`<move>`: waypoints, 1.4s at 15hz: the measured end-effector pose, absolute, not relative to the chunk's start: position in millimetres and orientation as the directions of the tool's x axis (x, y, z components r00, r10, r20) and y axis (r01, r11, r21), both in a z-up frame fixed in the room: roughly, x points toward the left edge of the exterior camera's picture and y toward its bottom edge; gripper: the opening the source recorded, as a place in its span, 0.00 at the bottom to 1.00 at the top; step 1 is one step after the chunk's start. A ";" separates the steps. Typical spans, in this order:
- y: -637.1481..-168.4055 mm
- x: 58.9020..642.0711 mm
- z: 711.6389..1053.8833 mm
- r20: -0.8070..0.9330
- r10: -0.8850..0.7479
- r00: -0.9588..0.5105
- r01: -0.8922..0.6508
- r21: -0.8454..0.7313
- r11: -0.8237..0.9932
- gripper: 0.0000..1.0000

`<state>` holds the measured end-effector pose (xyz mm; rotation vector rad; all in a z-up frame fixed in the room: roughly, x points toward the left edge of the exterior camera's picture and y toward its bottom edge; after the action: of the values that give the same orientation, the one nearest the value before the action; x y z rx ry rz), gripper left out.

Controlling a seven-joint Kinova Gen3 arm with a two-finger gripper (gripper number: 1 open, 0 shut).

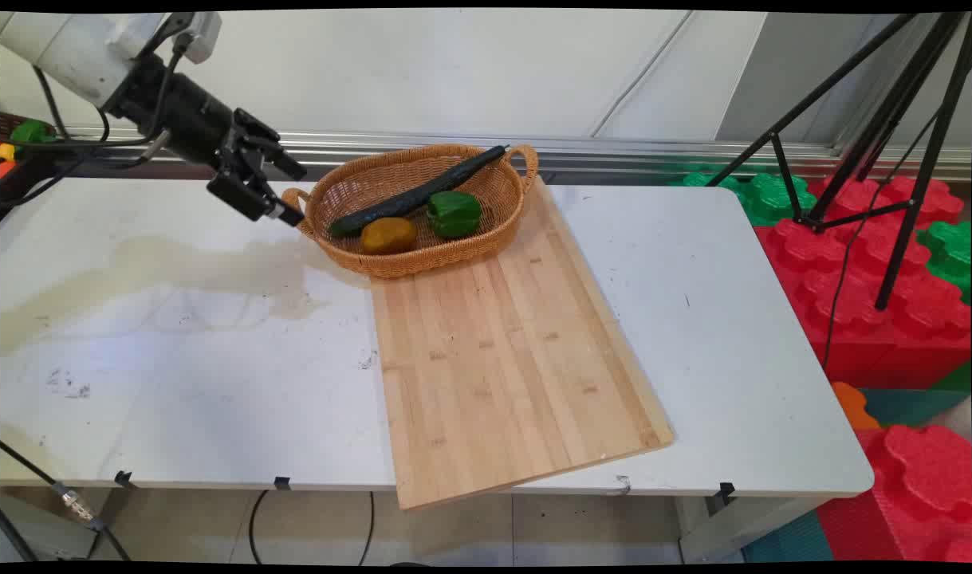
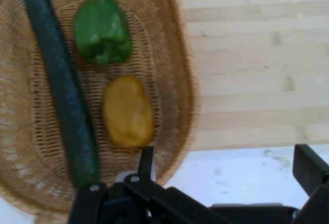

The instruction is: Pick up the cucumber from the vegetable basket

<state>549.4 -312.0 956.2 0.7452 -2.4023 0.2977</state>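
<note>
Gripper [image 1: 290, 194] [image 2: 229, 167] up over table [image 1: 175, 359], just left of basket [image 1: 422, 263] by its L handle. Fingers wide apart, nothing between. Nearest to basket's L end; no contact seen.

Basket on far end of board [image 1: 509, 359], L end overhanging onto table. Inside: cuke [image 1: 414, 197], pepper [image 1: 454, 214], potato [image 1: 388, 235].

Judgement on working here: wicker rim raised and handle close to fingers, so come in from above, not sideways, or risk shoving basket off board. Contents loose, with small gaps between. In hand view potato [image 2: 127, 111] just beside cuke [image 2: 61, 90], pepper [image 2: 103, 29] near both, so little room for a finger between. Potato smooth and rounded, prob. apt to slip; best pinched across its short width.

Axes, main view: cuke diagonal, near end low at basket's front L, far end up over rim by R handle; tilted, not flat. Potato oval, long axis roughly L-R, at front of basket. Pepper lumpy, no clear long axis; stem end not made out.

Hand view: cuke and potato both running roughly top to bottom, near parallel. Finger gap across that line, so already square to potato's short width.
</note>
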 end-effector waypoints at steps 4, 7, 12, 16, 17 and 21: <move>-340.1 561.3 952.1 0.606 -0.447 -0.659 -0.612 -0.085 0.786 1.00; -357.4 567.5 944.1 0.600 -0.459 -0.656 -0.633 -0.106 0.767 1.00; -393.0 569.8 921.5 0.595 -0.479 -0.645 -0.665 -0.129 0.736 1.00; -429.2 558.9 899.3 0.610 -0.492 -0.622 -0.687 -0.123 0.716 1.00; -437.3 555.2 893.7 0.613 -0.495 -0.616 -0.691 -0.118 0.713 1.00; -471.2 537.4 868.1 0.620 -0.518 -0.590 -0.709 -0.090 0.700 1.00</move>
<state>537.4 -471.2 868.1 0.9348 -2.3397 0.4440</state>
